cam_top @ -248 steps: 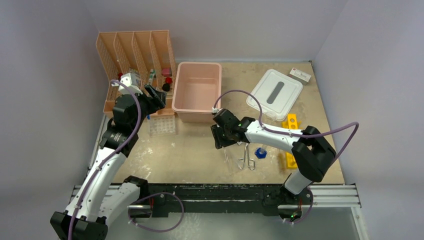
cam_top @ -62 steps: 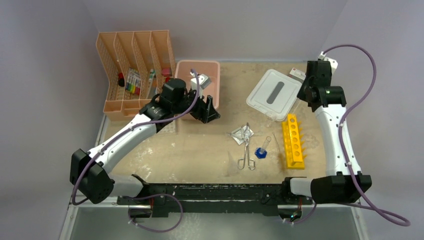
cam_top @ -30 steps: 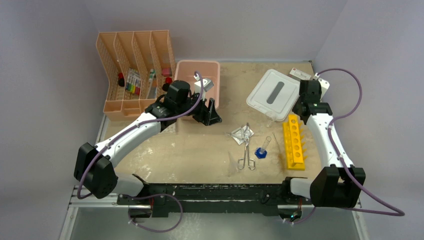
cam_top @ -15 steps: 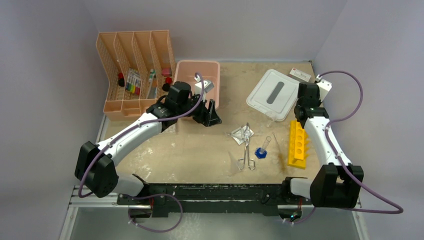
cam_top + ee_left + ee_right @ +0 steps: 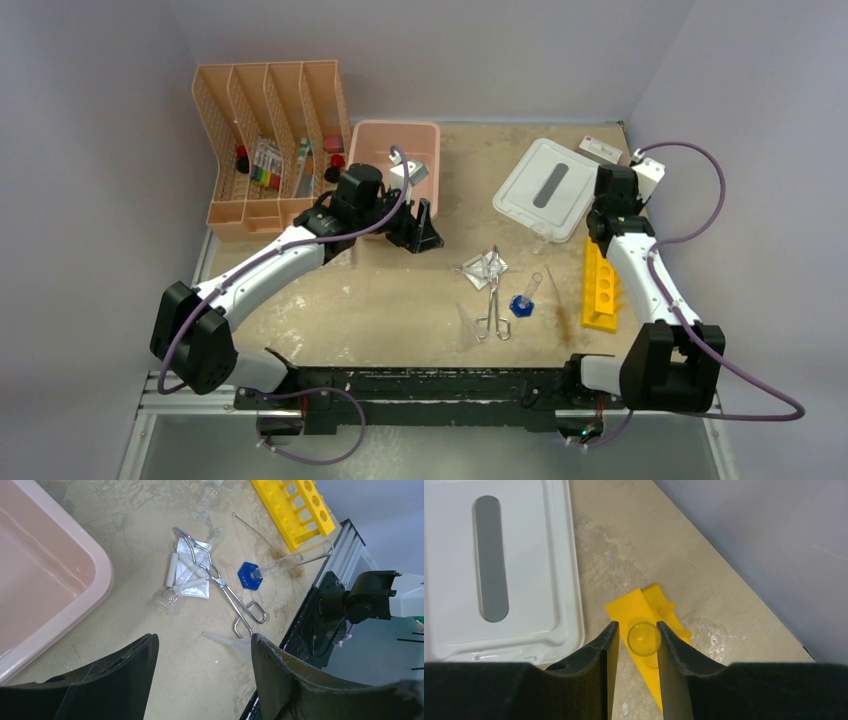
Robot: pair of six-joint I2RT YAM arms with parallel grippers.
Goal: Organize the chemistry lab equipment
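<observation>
Sandy worktop [image 5: 400, 300] from above: the left gripper [image 5: 418, 230] hovers at the near corner of the pink bin [image 5: 395, 126], while the right gripper [image 5: 598, 232] hangs over the yellow holed rack [image 5: 603, 292] by the right edge, probably to load it. Left wrist: jaws wide, empty, above forceps [image 5: 222, 584], small clear bag [image 5: 192, 575], blue-based tube [image 5: 252, 575]. Right wrist: narrow jaws flank a clear round vessel [image 5: 644, 638] end-on; actual grip unclear, rack mostly hidden.

Readable text: none that I can make out from here.
white box [image 5: 600, 150]: a red mark on top; anything printed is too small for me to read.
yellow holed rack [image 5: 601, 292]: plain faces, as far as I see.
</observation>
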